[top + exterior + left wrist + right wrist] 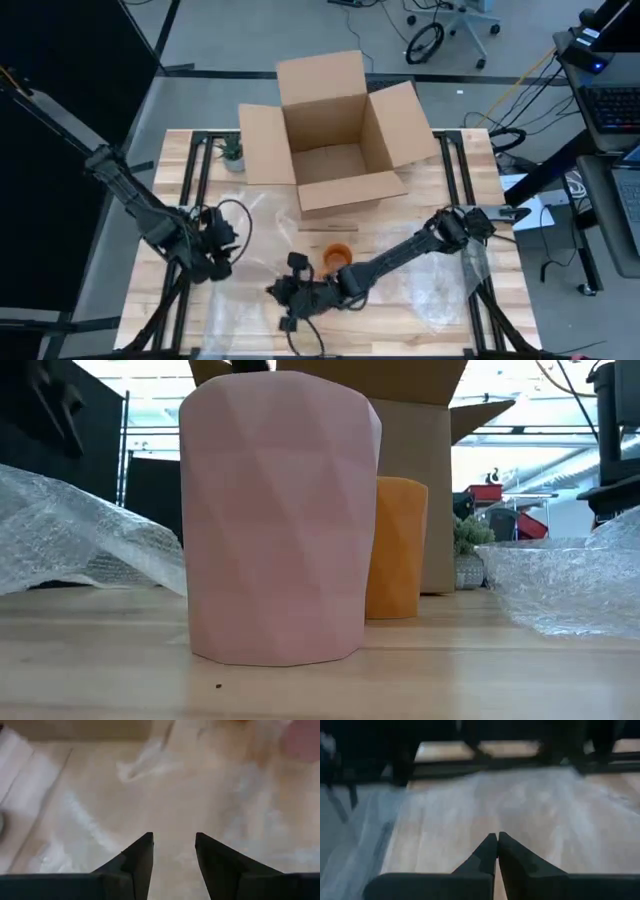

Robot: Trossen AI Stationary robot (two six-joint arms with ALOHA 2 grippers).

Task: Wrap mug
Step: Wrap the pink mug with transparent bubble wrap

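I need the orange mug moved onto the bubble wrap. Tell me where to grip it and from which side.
Grip the orange mug across its open rim, coming straight down from above. It stands upright with its mouth facing up, and the right gripper is nearest. No handle is visible, so jaws straddling the wall are probably the safest hold.

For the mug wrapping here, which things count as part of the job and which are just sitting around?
Part of the job:
pink mug
orange mug
bubble wrap
left gripper, jaws open
right gripper, jaws shut

Just sitting around:
cardboard box
small potted plant
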